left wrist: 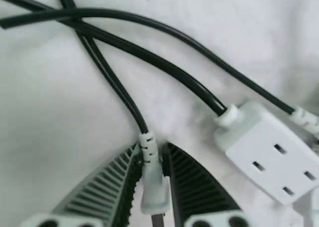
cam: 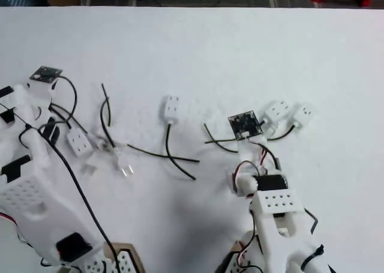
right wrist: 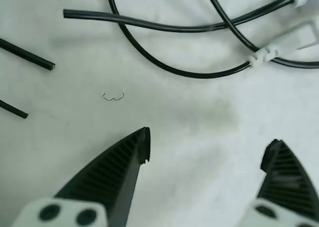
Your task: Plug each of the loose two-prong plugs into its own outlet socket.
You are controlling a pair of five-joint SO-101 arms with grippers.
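A: Two grippers; nearer to plugging in?
B: Left gripper [left wrist: 150,154], clamped lengthwise on white two-prong plug [left wrist: 153,189] with black cord, by white table's [cam: 192,51] left edge; white plastic socket block [left wrist: 271,154] just beside. Right gripper [right wrist: 209,143] spread wide, empty.

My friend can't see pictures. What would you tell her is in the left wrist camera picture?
The left gripper pinches a white plug between its ribbed dark fingers, and the plug's black cord runs away across the white table. Close beside it lies a white outlet socket with its slots facing up, and more black cords cross farther off.
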